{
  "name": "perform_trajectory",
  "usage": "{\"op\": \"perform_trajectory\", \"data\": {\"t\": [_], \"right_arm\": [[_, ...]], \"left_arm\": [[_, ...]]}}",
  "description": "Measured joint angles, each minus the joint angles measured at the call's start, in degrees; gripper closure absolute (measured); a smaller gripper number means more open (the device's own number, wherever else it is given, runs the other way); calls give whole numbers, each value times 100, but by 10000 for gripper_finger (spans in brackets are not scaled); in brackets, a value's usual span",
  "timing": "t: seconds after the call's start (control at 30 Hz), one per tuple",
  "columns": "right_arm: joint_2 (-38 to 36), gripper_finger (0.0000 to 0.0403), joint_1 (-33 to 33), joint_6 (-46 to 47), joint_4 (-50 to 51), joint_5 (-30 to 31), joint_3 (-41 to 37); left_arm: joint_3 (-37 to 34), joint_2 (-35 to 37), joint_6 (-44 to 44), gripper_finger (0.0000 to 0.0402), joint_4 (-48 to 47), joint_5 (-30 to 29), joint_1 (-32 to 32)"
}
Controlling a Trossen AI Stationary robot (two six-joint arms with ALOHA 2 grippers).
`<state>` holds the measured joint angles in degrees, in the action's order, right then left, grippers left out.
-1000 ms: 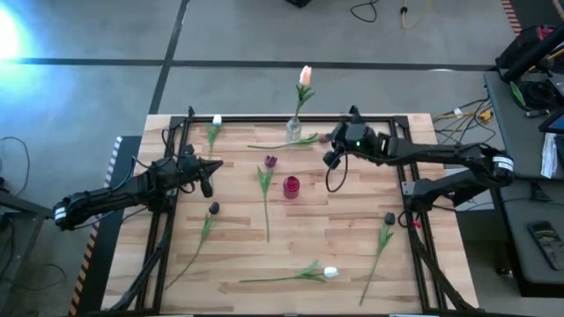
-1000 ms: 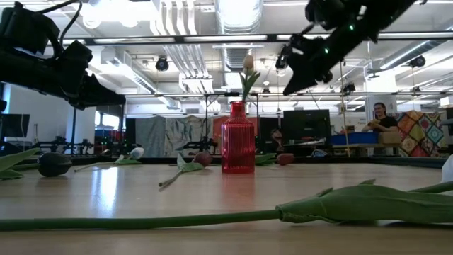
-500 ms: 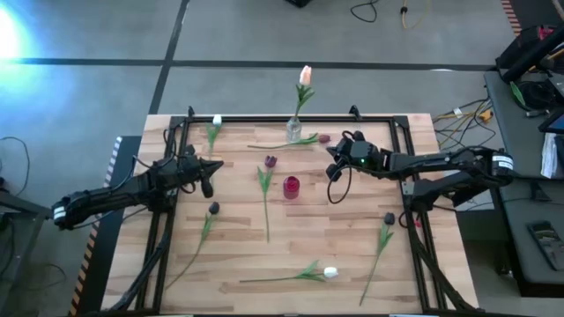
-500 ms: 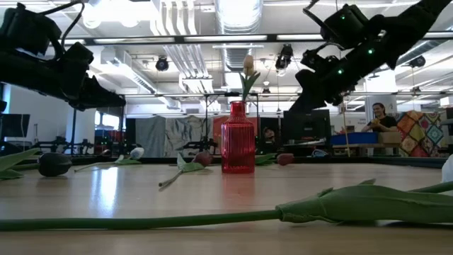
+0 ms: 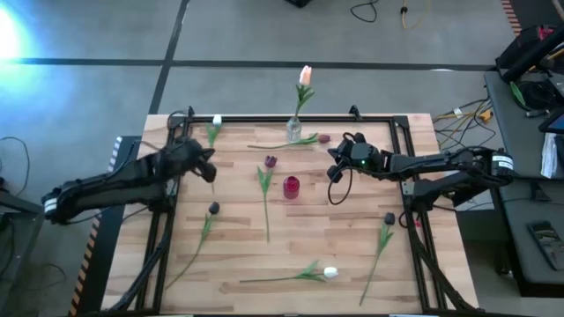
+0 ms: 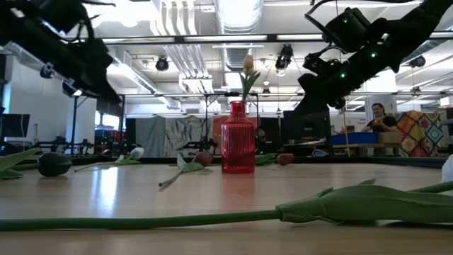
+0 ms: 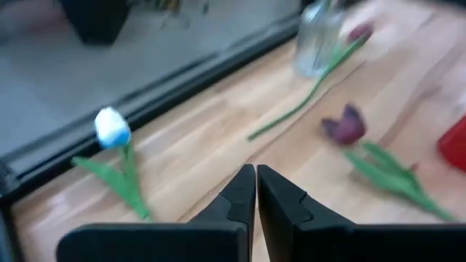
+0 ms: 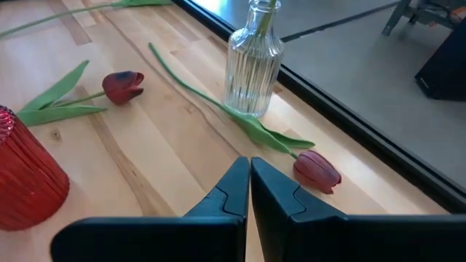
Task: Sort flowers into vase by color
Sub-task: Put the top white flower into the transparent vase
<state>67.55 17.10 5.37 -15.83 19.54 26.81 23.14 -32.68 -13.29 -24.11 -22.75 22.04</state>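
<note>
A red vase (image 5: 291,186) stands mid-table. Behind it, at the far edge, a clear glass vase (image 5: 293,130) holds one peach tulip (image 5: 305,76). Several tulips lie flat on the wood: a white one (image 5: 216,121) far left, a maroon one (image 5: 270,161), a reddish one (image 8: 316,169) beside the glass vase, a dark one (image 5: 213,208), another dark one (image 5: 389,218) and a white one (image 5: 330,274) near the front. My left gripper (image 5: 210,172) hangs shut above the table's left side. My right gripper (image 5: 332,169) hangs shut right of the red vase. Neither holds anything.
A black frame rail (image 5: 282,117) runs around the tabletop. One tulip's long stem and leaf (image 6: 340,205) lie across the near foreground of the low view. Bare wood (image 5: 335,229) shows between the red vase and the front flowers. A person sits far behind the table (image 6: 381,117).
My left gripper has risen and its nose has tipped down, turning a little toward the table's far edge. My right gripper has come down toward the table beside the red vase, then held still. Both have stayed shut. No flower has moved.
</note>
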Motion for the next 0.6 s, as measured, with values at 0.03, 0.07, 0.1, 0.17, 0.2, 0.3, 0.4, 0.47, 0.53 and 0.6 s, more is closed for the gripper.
{"op": "perform_trajectory", "data": {"t": [0.03,0.07,0.1,0.17,0.2,0.3,0.4,0.47,0.53,0.6], "right_arm": [[0,394,0,0,4,1,0],[1,394,0,1,6,-1,0],[2,394,0,8,8,-1,0],[2,394,0,42,13,-3,0],[2,394,0,61,15,-7,0],[2,394,0,60,56,-40,-1],[2,394,0,59,56,-60,-4],[2,394,-21,57,56,-64,-17],[2,394,-65,61,59,-65,-36],[2,394,-125,83,53,-65,-51]], "left_arm": [[134,-243,-12,397,-71,2,50],[268,-495,14,392,-144,7,110],[406,-760,32,385,-229,15,188],[650,-1291,86,370,-357,21,394],[760,-1563,155,362,-388,39,532],[1044,-2341,400,337,-453,330,1062],[1373,-3028,611,317,-528,602,1621],[1583,-3426,742,308,-630,727,1959],[1771,-3768,886,304,-724,743,2278],[1915,-4056,944,302,-735,906,2578]]}}
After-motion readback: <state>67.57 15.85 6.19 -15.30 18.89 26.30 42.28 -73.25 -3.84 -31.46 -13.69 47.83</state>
